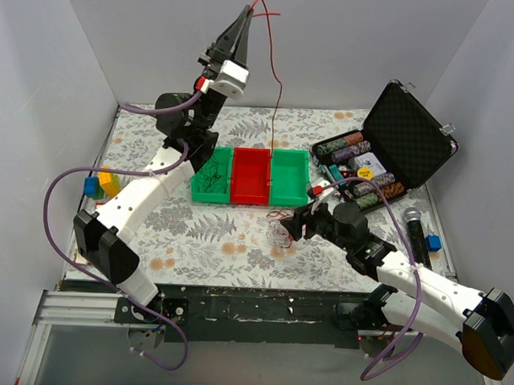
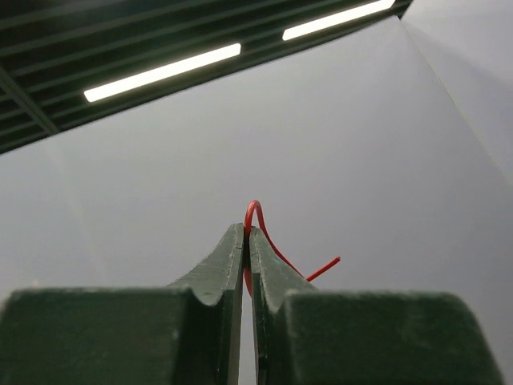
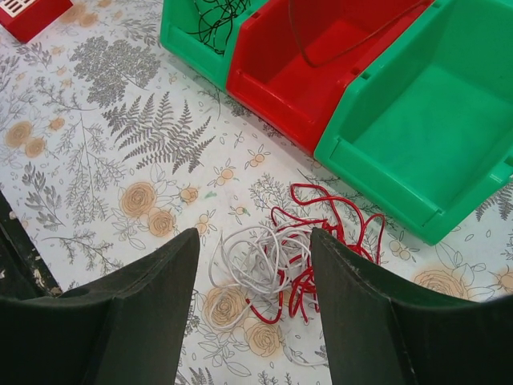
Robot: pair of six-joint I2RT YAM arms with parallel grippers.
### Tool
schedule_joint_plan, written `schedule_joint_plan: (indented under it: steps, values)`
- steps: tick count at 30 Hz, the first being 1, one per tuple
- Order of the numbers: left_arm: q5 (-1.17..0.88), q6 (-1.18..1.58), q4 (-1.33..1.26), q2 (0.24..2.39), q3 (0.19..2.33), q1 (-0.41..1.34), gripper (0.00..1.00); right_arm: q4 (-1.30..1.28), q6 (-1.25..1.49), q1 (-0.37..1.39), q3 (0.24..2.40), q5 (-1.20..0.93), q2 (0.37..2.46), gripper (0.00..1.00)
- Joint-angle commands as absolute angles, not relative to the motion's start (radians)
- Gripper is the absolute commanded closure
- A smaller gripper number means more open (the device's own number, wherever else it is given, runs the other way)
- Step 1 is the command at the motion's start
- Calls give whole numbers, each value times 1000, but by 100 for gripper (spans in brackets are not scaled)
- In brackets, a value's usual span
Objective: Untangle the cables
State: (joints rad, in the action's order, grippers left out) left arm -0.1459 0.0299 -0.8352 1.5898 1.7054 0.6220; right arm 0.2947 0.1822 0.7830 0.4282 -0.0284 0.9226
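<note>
My left gripper [image 1: 246, 13] is raised high above the table's far side, shut on one red cable [image 1: 278, 83]. That cable hangs from the tips down to the red bin [image 1: 251, 177]. In the left wrist view the jaws [image 2: 247, 234] are pressed together, and the red cable [image 2: 258, 207] loops out of them. A clump of red and white cables [image 3: 276, 257] lies on the floral cloth in front of the bins. My right gripper [image 3: 255, 237] hovers open well above the clump. Black cables [image 1: 211, 176] lie in the left green bin [image 1: 198, 189].
A second green bin [image 1: 289, 178] stands to the right of the red one. An open black case of poker chips [image 1: 394, 147] is at the back right. A microphone [image 1: 414, 232] and a blue block [image 1: 433, 243] lie beside it. Yellow and blue toys [image 1: 101, 185] sit at the left edge.
</note>
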Motion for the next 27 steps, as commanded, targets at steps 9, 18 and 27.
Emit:
schedule_joint_plan:
  steps: [9, 18, 27]
  values:
    - [-109, 3, -848, 1557, 1603, 623, 100, 334, 198, 784, 396, -5, 893, 34]
    - [-58, 9, -833, 1511, 1346, 621, 100, 345, 204, 784, 388, -5, 893, 34]
    - [-15, -28, -835, 1490, 1115, 598, 100, 337, 203, 781, 377, 26, 876, 34]
